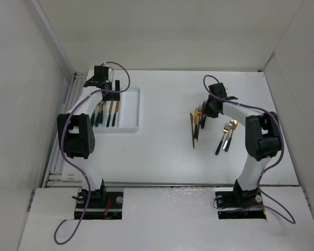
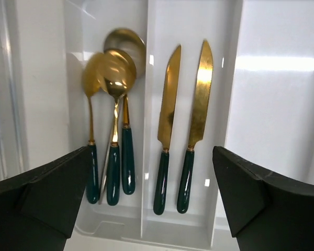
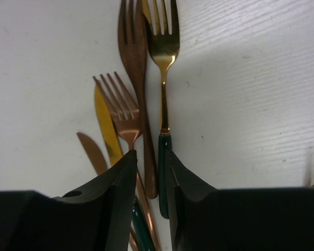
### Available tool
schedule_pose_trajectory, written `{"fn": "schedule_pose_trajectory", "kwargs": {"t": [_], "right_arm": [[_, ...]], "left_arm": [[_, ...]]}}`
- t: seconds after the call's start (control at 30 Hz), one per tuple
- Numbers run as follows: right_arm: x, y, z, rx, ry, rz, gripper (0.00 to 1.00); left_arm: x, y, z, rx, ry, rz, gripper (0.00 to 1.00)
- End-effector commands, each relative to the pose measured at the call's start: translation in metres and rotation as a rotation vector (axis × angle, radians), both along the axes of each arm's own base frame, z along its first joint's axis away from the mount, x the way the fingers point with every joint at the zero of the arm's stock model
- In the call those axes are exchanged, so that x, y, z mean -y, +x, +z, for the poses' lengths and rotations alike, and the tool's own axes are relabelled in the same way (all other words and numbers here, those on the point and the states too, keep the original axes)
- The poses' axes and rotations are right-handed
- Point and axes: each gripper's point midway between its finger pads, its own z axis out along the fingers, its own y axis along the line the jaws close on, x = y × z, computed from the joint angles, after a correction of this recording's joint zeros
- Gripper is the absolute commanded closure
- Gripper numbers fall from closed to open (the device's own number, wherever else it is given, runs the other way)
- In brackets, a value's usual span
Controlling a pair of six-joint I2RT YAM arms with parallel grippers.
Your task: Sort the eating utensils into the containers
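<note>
Four spoons (image 2: 118, 73), four knives (image 2: 199, 94), five forks (image 3: 163, 47), and one white tray (image 1: 132, 127) of three compartments (image 2: 272, 115).

No words, numbers or signs can be read in any view. The tray (image 1: 131, 106), the spoons (image 2: 115, 78), the knives (image 2: 170, 99) and the forks (image 3: 164, 47) are all plain. The arms (image 1: 76, 136) and the table (image 1: 162, 157) have no writing that can be made out.

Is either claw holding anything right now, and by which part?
Left claw is open and empty over the tray. Right claw straddles fork handles; whether it grips them cannot be told.
</note>
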Motion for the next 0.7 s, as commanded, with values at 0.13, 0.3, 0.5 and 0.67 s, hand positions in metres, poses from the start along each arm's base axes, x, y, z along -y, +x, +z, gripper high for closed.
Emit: {"fn": "schedule_pose_trajectory", "kwargs": {"t": [0.13,0.3,0.5,0.67], "right_arm": [[0.011,0.003,-0.011,-0.045,-0.057,-0.013,0.66],[0.018,-0.002,-0.015,-0.055,-0.061,-0.035,0.68],[0.025,0.007,-0.016,-0.075,-0.075,-0.037,0.68],[0.024,0.008,-0.022,-0.124,-0.097,0.000,0.68]], "left_arm": [[-0.007,0.017,0.130,0.253,0.010,0.059,0.00],[-0.020,0.028,0.228,0.458,0.080,0.142,0.00],[-0.050,0.007,0.345,0.748,0.179,0.365,0.00],[-0.043,0.007,0.322,0.668,0.201,0.281,0.00]]}}
